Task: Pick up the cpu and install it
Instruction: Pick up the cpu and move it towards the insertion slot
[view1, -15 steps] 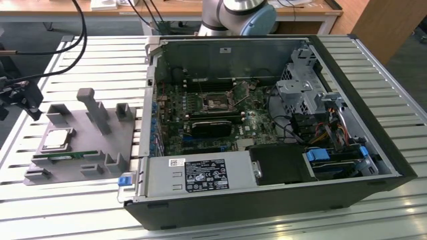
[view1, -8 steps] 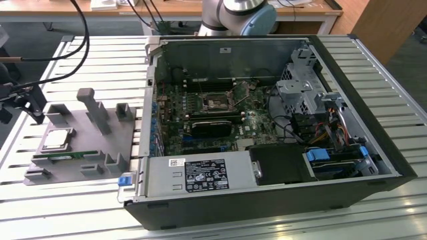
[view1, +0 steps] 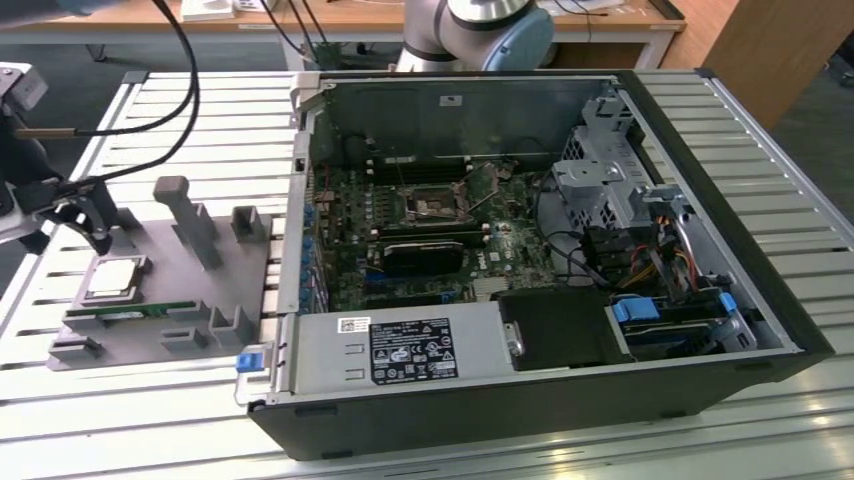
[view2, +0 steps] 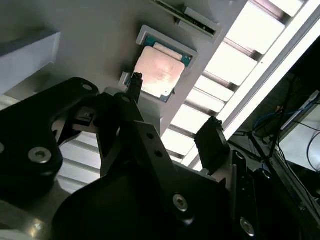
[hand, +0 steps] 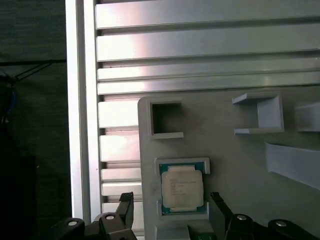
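"Where was the cpu (hand: 182, 187)?"

"Lying flat in its square recess on the grey holder block (view1: 167, 275), on the slatted surface (view1: 227, 110) beside the open computer case (view1: 467, 420)."

"And the hand (view1: 78, 222)?"

"Hovering just above the chip, its fingers (hand: 126, 202) spread wide to either side of it, gripping nothing. I couldn't see them touching it."

Bright overhead glare on table slats (view2: 227, 60)
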